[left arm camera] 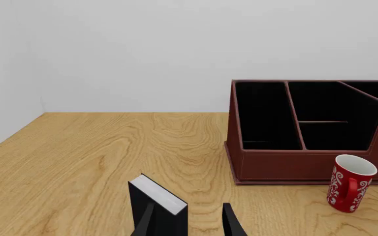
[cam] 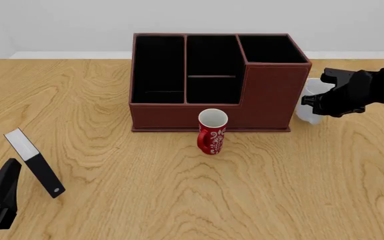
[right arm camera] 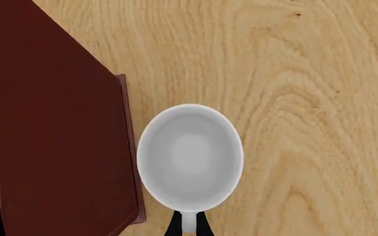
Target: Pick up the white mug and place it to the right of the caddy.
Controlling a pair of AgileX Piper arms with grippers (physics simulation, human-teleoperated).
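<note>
Rightward, right tool (cam: pixel 314 102) clamped on white mug (cam: pixel 310 107) handle beside caddy (cam: pixel 265 95), left tool (left arm camera: pixel 189 222) parted.

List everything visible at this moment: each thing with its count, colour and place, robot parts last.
caddy: one, dark red-brown with three black-lined compartments, far middle of the table.
white mug: one, plain white, just right of the caddy, upright, mostly hidden by the arm in the front view.
red mug: one, red with white pattern, upright in front of the caddy.
slab: one, black with a white top face, near left, tilted.
table: one, light wood grain.
left gripper: black, near left, behind the slab, holding nothing.
right gripper: black, fingers closed on the white mug's handle.
</note>
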